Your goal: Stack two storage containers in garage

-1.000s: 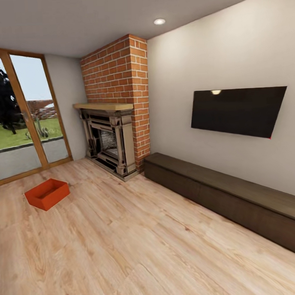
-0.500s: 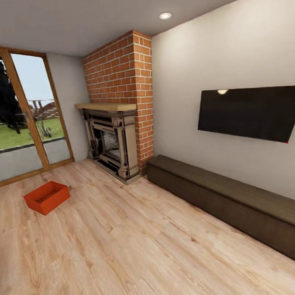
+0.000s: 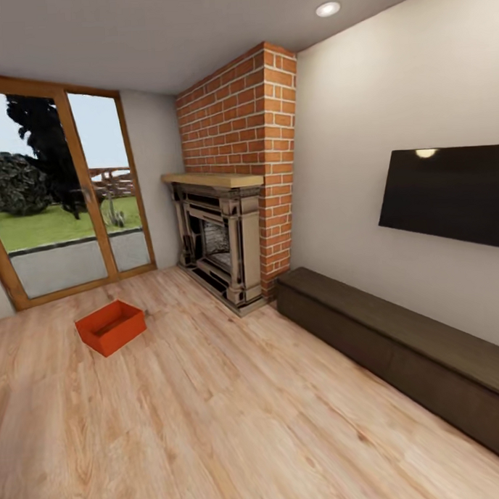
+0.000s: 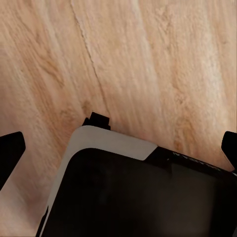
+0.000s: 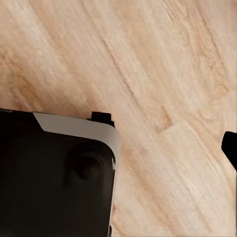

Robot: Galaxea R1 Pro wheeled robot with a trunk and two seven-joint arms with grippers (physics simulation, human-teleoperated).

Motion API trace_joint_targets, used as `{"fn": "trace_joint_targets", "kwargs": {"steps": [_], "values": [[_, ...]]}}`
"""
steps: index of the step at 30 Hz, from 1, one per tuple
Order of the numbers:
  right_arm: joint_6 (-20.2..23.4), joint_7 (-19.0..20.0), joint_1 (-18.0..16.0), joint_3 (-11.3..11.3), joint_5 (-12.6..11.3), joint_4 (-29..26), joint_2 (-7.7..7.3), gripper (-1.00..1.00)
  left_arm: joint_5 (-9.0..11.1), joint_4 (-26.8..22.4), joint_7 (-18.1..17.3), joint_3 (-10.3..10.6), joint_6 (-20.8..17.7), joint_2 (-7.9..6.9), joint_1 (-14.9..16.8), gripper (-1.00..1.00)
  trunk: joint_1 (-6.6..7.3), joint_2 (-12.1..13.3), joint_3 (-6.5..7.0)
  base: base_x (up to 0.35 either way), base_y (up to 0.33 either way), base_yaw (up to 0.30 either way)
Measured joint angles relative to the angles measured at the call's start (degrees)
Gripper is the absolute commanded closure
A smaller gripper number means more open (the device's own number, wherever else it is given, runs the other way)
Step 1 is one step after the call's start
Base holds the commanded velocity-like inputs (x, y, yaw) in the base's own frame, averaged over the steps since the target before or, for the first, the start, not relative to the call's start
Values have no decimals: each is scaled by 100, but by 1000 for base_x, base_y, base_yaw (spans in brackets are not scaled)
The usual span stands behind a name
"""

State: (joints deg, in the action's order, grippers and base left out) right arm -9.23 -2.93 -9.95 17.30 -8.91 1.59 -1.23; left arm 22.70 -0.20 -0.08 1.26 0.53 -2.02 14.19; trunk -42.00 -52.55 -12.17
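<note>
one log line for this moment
place: living room | storage container: upright on wood floor, near glass doors | grippers: empty, over floor

A home living room is shown. A red brick chimney (image 3: 248,126) with a fireplace (image 3: 219,247) is set against the off-white wall. Beside the fireplace, a long dark bench (image 3: 399,344) is placed under a black wall television (image 3: 450,196). On the fireplace's other side, glazed wood-framed doors (image 3: 66,199) are seen, with lawn beyond. Light wood planks (image 3: 235,424) are laid throughout.
</note>
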Motion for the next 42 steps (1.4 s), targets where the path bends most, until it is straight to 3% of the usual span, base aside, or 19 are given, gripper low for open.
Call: {"fn": "trace_joint_targets", "kwargs": {"steps": [42], "values": [[-1, 42, 0, -28, -49, 0, -30, -100, 9, 1, 0, -6, -4, -8, 1, -100, 0, 0, 0, 320, 0, 257]]}}
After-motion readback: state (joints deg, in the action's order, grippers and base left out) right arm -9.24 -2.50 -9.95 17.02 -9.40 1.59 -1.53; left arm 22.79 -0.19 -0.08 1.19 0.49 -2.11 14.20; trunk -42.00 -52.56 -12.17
